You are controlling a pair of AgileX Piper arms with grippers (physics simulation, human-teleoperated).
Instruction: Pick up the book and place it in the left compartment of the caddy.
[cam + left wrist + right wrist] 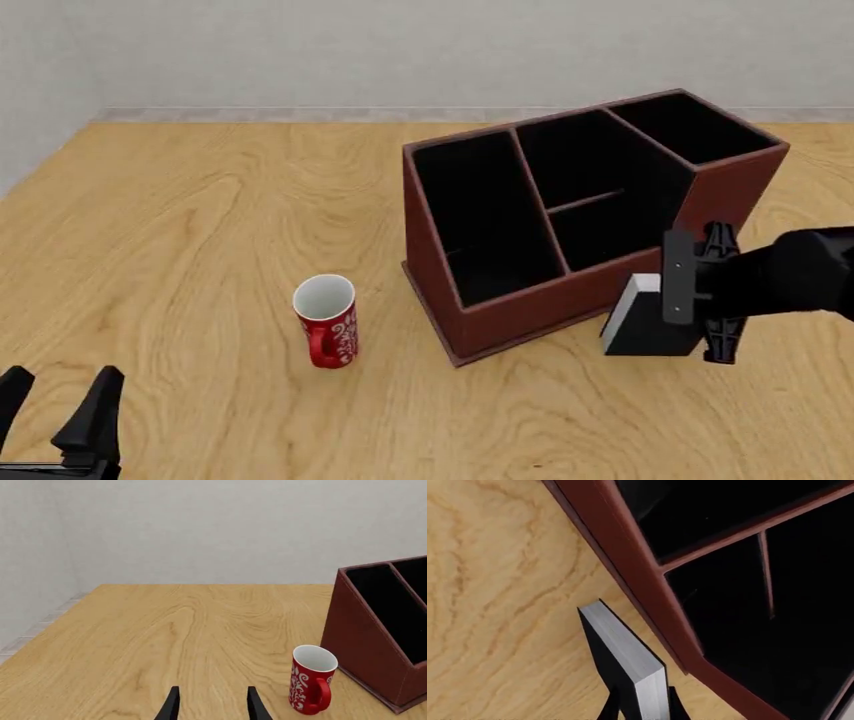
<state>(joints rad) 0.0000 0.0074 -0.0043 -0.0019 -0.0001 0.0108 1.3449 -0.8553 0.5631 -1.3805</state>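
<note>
book (pixel 650 322): black cover, white page edges, upright, just beside caddy's near right corner | caddy (pixel 534 308): reddish-brown, black interior | left compartment (pixel 478 215): long slot along caddy's left side

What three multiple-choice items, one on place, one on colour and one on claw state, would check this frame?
1. Where is the book?
A. inside the left compartment
B. outside the caddy, at its near right corner
C. beside the mug

2. What colour is the mug on the outside?
A. red with white pattern
B. plain blue
C. black

3. What is the state of the left claw?
A. shut on the mug
B. shut on the book
C. open, holding nothing

Answers:
1 B: the front view shows the book in the right claw, outside the caddy; the left compartment holds nothing.
2 A: the left wrist view shows a red body with white swirls.
3 C: its fingers stand apart over bare table.
</note>
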